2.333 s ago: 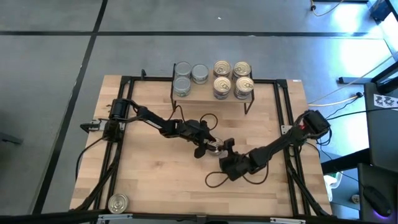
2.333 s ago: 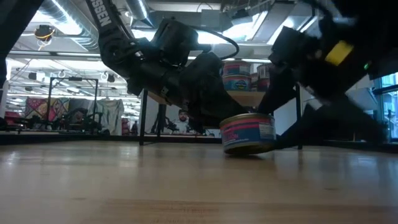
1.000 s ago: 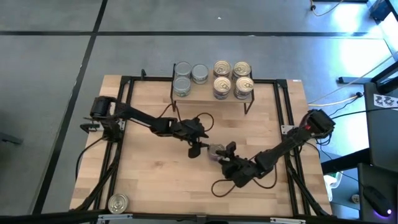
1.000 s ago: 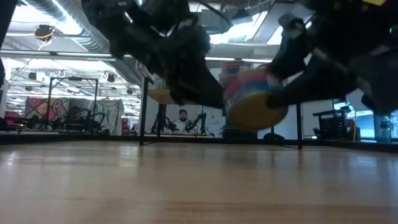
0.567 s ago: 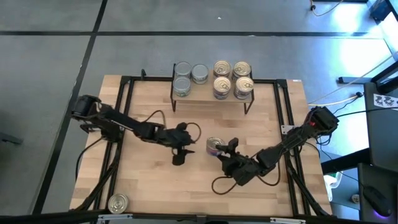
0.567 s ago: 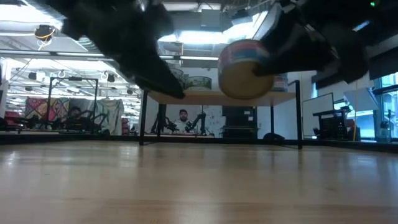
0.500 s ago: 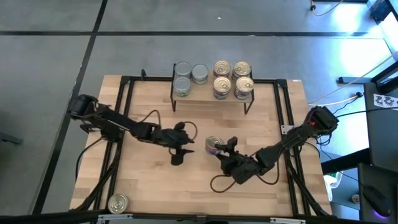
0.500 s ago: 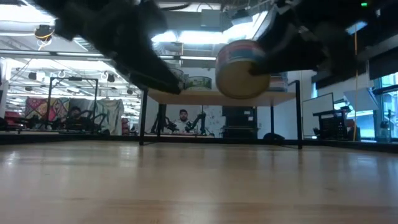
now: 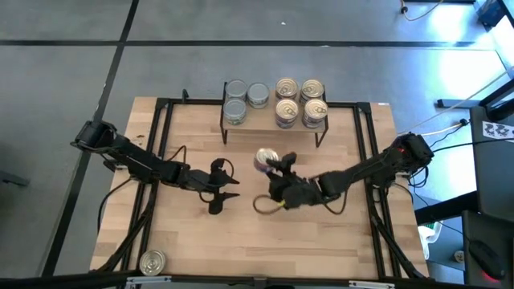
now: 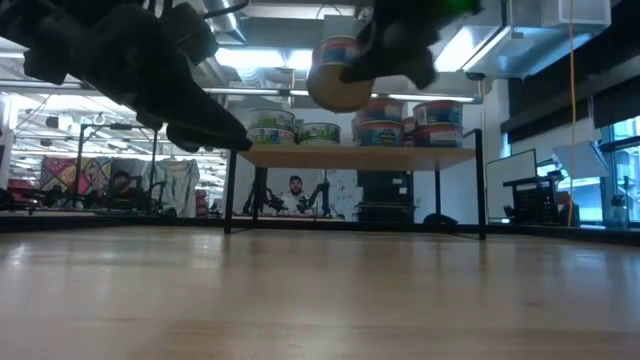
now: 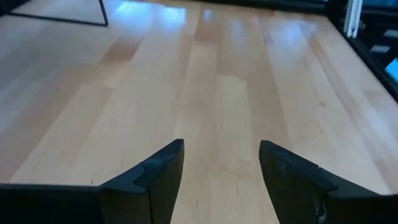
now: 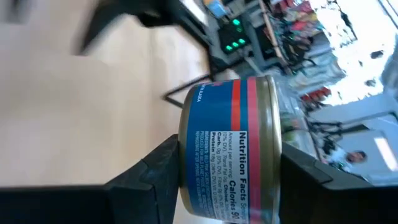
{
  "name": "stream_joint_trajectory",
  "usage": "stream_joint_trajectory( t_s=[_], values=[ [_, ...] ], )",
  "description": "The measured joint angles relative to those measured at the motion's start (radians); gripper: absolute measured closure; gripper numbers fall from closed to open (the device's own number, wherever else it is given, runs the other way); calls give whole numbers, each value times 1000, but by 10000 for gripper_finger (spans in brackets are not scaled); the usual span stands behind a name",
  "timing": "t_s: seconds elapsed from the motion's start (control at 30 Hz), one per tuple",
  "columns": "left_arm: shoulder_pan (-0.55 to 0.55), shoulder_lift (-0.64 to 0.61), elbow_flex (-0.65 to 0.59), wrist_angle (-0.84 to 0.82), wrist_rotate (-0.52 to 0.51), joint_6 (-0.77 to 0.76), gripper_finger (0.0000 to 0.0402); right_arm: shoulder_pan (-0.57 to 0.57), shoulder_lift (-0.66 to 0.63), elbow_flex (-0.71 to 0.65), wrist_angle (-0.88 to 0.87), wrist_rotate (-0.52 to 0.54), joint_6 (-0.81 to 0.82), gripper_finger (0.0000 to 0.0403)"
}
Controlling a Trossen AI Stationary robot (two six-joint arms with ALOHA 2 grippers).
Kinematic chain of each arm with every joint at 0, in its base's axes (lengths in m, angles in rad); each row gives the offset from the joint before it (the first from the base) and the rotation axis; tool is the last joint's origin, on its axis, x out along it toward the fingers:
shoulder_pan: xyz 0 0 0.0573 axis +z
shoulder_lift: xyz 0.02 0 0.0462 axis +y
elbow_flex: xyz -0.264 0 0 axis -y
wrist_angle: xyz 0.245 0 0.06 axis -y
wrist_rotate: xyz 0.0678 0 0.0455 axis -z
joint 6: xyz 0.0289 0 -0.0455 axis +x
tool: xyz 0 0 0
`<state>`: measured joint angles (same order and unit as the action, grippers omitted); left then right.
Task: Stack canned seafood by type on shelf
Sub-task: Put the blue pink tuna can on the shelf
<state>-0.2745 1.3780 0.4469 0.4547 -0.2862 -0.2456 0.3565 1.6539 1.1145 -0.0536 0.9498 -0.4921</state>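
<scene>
While your right hand (image 9: 273, 163) pinches one can (image 9: 266, 159) aloft and the left hand (image 9: 215, 193) hangs spread, seven cans sit on the shelf (image 9: 273, 127), one can (image 9: 152, 262) waits at the table's (image 9: 201, 233) near-left corner.

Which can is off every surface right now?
The blue-and-red labelled can clamped in the right gripper, lifted in front of the shelf. The rest sit on the shelf, plus one can at the table's near-left corner.

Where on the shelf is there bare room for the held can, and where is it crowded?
The shelf is bare along its front edge between the silver cans and the gold-topped cans. The right end is packed. The right gripper holds a can.
</scene>
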Motion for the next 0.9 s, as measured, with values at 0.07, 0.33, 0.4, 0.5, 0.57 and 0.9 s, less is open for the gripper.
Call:
stream_joint_trajectory(
  t_s=[0.07, 0.33, 0.4, 0.5, 0.57, 0.9],
  values=[
    [0, 1, -1, -2, 0, 8, 194, -44, 0, 17, 9, -6, -21, 212],
    [1, 0, -1, -2, 0, 9, 194, -247, 0, 23, 148, -142, -140, 212],
    [1, 0, -1, -1, 0, 9, 194, -297, 0, 23, 169, -193, -141, 212],
    [1, 0, -1, -2, 0, 8, 194, -361, 0, 23, 183, -243, -140, 212],
    [1, 0, -1, -2, 0, 8, 194, -396, 0, 23, 185, -268, -139, 212],
    [3, 0, -1, -1, 0, 9, 194, -444, 38, 23, 241, -340, -117, 212]
  ],
)
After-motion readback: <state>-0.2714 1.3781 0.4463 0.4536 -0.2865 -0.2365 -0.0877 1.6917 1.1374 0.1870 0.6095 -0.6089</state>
